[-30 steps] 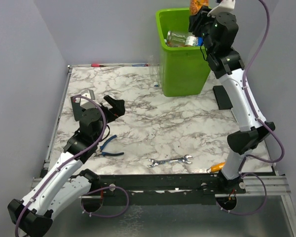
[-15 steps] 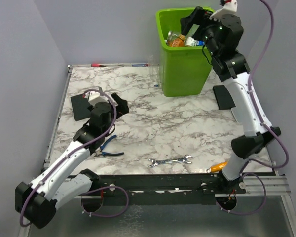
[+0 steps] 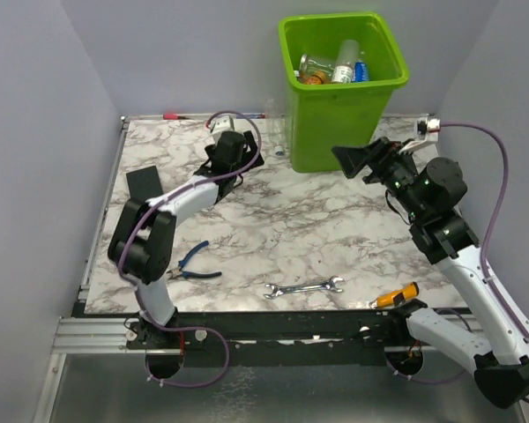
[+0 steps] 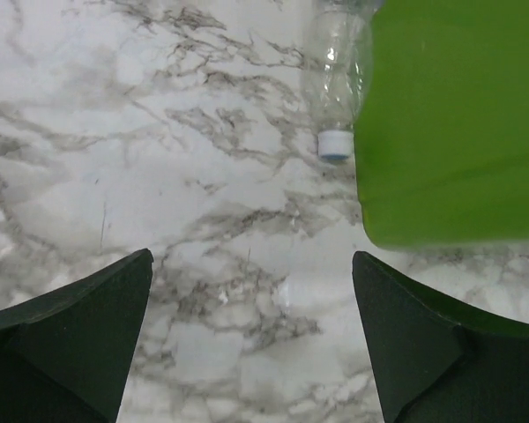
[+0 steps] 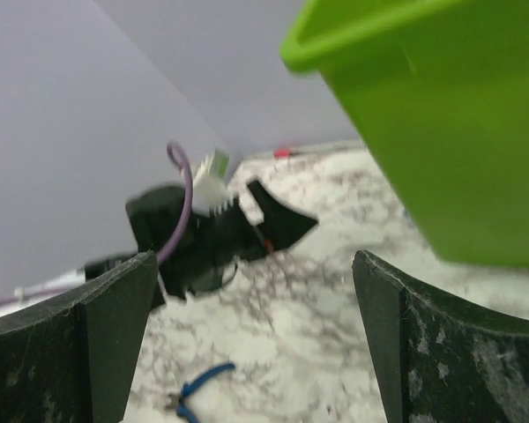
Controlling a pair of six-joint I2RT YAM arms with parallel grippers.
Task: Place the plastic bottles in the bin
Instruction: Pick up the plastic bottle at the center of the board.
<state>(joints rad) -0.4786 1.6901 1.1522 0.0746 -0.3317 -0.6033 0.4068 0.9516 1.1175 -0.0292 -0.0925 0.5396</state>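
While the left gripper (image 4: 251,264) and right gripper (image 5: 256,264) both hold their jaws wide apart and empty, a clear bottle (image 4: 335,79) lies on the table (image 3: 247,229) just beside the left wall of the bin (image 3: 335,132), toward the far side. The left gripper should probably straddle the bottle's body, clear of that wall, before closing. Several bottles (image 3: 335,69) lie inside the bin.

Inside the bin (image 3: 335,123): several plastic bottles (image 3: 335,70). Just left of bin, on desk (image 3: 273,220): clear bottle (image 3: 279,132), then left claw (image 3: 242,157). Right-front of bin: right claw (image 3: 368,159), spread, empty. Well nearer than bin: wrench (image 3: 304,287), screwdriver (image 3: 397,296), pliers (image 3: 194,263).
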